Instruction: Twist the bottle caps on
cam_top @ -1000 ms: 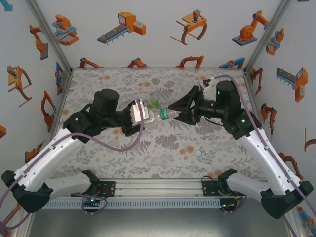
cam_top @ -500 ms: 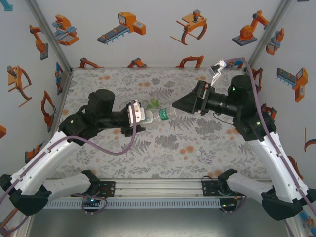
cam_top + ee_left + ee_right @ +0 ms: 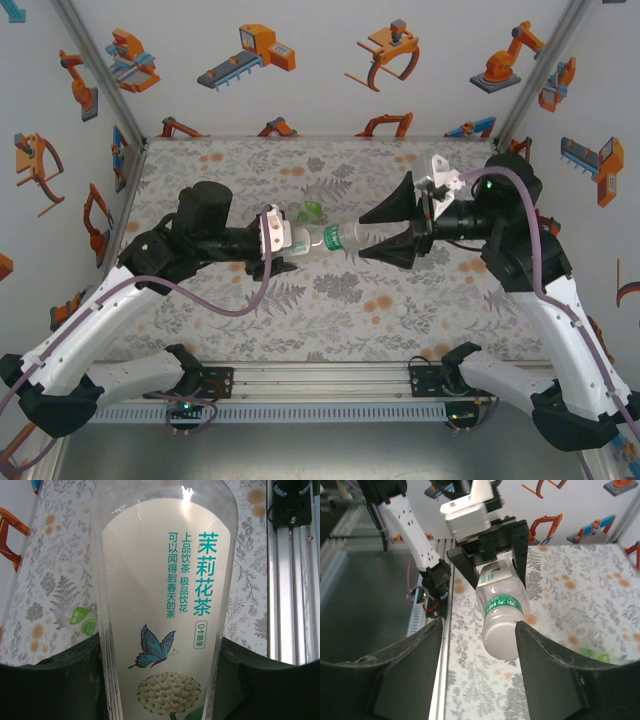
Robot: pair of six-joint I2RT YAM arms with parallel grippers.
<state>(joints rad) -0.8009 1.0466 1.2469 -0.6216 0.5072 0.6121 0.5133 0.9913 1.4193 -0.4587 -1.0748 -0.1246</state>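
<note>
Roughly over the middle of the desk (image 3: 330,300), the left fingers (image 3: 45,685) are clamped together on the bottle (image 3: 332,238), one on either side of its clear body. They hold it lying sideways above the floral surface. The wrist view shows a cream label with teal characters and a butterfly pressed close to the lens. Further along, a green band wraps the bottle near its free end, which points toward the desk's right edge. Just behind it, toward the far edge, a green-tinted bottle (image 3: 313,210) lies on the desk. The right fingers (image 3: 388,205) stand spread apart, their tips flanking the pale rounded end; whether they touch it I cannot tell.
</note>
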